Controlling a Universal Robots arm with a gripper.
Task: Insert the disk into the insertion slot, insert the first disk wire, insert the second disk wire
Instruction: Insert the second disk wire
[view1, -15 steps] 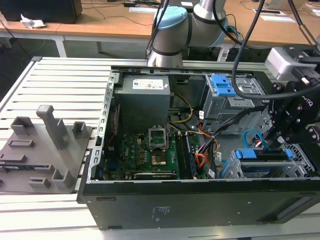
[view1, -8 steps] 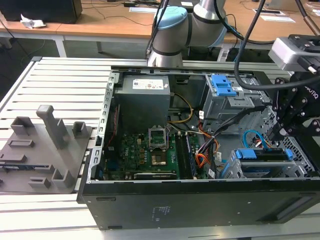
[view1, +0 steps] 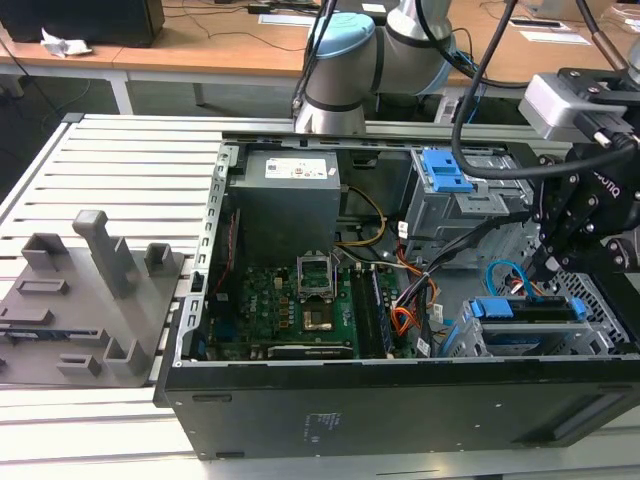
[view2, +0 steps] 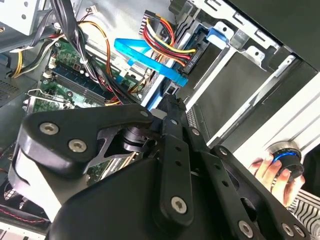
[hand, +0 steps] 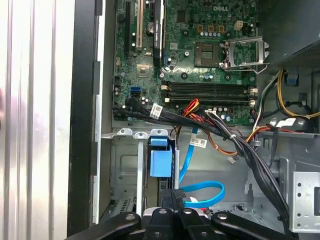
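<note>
The disk (view1: 528, 309), in its blue carrier (hand: 161, 162), sits in the insertion slot (view1: 603, 322), a low perforated grey cage at the exterior view's right end of the open computer case. My gripper (view1: 546, 272) hangs just above the disk's end. Its black fingers (hand: 172, 196) are pressed together at the end of the second disk wire (hand: 206, 192), a flat light-blue cable that loops beside them. In the second wrist view that cable (view2: 145, 59) runs down to my gripper (view2: 169, 100). The first disk wire (view2: 165, 39), an orange, yellow and black bundle, reaches the disk's edge.
A taller grey cage with a blue latch (view1: 445, 172) stands behind the slot. Black cable bundles (hand: 240, 145) cross between the cages and the motherboard (view1: 300, 300). A grey fixture (view1: 95, 290) lies on the slatted table. A person's hand (view2: 267, 170) rests on a blue-ringed knob outside the case.
</note>
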